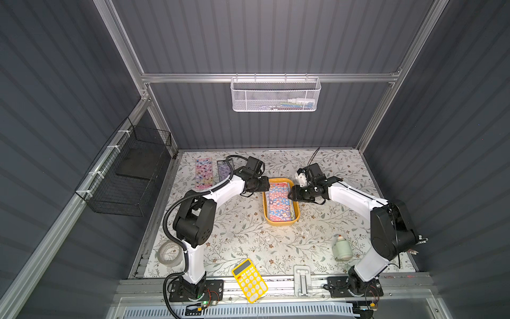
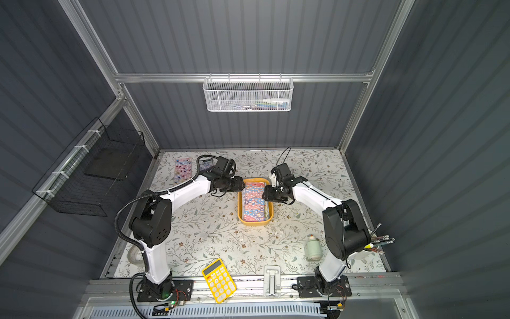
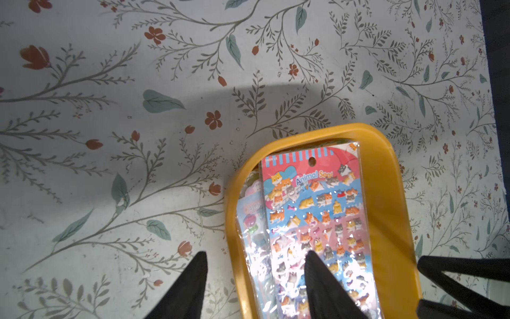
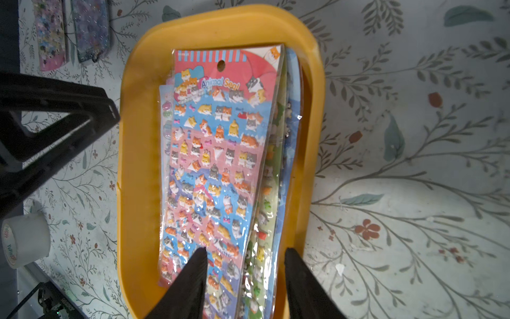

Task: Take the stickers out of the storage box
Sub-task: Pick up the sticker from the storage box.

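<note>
Two glossy rectangular sticker sheets, a pink sheet and a purple sheet, lay out on the floral-patterned table, well apart from the shallow mustard-yellow plastic storage box. Most of the job looked undone: one stack of cartoon stickers filled the box, an orange-cat sheet on top and several more edges showing beneath — their full count was hidden. The left end effector straddled the box's wall, fingers apart, holding nothing; the right end effector hovered over the stack, fingers likewise apart.
</note>
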Action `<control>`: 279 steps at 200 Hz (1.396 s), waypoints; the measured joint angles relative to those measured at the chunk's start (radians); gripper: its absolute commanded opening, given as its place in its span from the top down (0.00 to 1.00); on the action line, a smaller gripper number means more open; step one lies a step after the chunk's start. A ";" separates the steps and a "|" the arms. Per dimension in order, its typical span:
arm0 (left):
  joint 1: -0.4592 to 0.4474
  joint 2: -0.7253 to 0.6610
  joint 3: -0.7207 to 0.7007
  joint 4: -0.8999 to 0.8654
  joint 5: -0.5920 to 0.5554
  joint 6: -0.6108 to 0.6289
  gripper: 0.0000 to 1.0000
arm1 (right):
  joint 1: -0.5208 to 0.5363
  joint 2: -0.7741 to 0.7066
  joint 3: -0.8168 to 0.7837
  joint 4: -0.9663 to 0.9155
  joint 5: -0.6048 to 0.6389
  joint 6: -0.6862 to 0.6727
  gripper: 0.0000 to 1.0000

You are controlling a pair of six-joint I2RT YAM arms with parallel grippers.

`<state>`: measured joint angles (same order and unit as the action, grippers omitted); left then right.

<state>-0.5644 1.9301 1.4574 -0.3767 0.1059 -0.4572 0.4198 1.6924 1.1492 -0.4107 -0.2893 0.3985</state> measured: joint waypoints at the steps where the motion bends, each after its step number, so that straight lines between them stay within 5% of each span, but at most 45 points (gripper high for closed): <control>1: 0.000 0.000 0.000 0.000 0.000 0.000 0.42 | 0.000 0.001 0.000 0.000 0.000 0.001 0.56; 92: 0.000 -0.004 0.000 0.001 0.012 0.000 0.43 | 0.016 0.069 0.028 0.051 -0.050 0.036 0.65; 224: -0.006 -0.002 0.000 0.004 0.037 0.000 0.43 | 0.084 0.215 0.140 0.080 -0.061 0.047 0.65; 279: -0.006 0.000 0.000 0.003 0.034 0.000 0.42 | 0.121 0.162 0.127 0.069 0.111 0.014 0.52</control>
<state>-0.5709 1.9301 1.4574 -0.3740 0.1394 -0.4572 0.5404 1.8542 1.2766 -0.3420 -0.1787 0.4126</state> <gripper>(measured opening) 0.578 0.431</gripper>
